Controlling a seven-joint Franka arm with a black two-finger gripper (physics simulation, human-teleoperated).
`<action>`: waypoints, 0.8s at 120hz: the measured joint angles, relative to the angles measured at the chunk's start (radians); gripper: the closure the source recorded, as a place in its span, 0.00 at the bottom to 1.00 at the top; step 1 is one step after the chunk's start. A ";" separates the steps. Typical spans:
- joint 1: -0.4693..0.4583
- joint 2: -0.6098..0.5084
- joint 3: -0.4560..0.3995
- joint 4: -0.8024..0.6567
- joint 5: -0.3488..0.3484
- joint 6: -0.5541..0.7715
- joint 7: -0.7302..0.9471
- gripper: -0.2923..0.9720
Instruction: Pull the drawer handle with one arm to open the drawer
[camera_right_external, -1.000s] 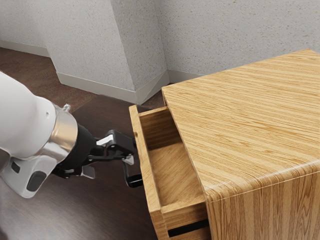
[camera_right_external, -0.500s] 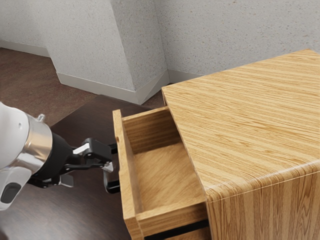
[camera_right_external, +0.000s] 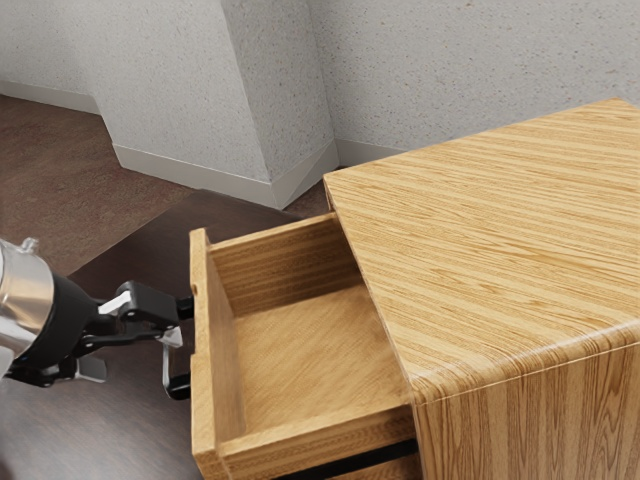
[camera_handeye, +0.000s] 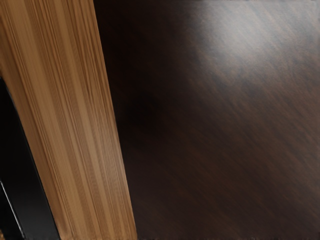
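In the cabinet (camera_right_external: 480, 230), open drawer (camera_right_external: 300, 365), wood bottom showing, hand (camera_right_external: 168, 336) gripping handle (camera_right_external: 179, 386)

The cabinet (camera_right_external: 480, 230) is light honey wood with fine darker grain streaks. The drawer (camera_right_external: 300, 360) has the same golden grain, and in the wrist view its front (camera_handeye: 65, 125) shows long tan and amber stripes. The handle (camera_right_external: 178, 385) is black. The claw (camera_right_external: 170, 335) is black with pale grey pads, behind a silver band (camera_right_external: 20, 290). The floor (camera_right_external: 100, 430) is dark brown. The walls (camera_right_external: 420, 70) are speckled pale grey, with off-white skirting (camera_right_external: 190, 170).
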 joint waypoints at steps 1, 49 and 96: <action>0.000 -0.002 0.001 0.000 0.000 -0.001 0.000 0.26; 0.094 -0.085 -0.002 -0.031 -0.015 -0.058 0.002 0.24; -0.027 0.486 0.084 0.824 -0.121 -0.480 -0.393 0.25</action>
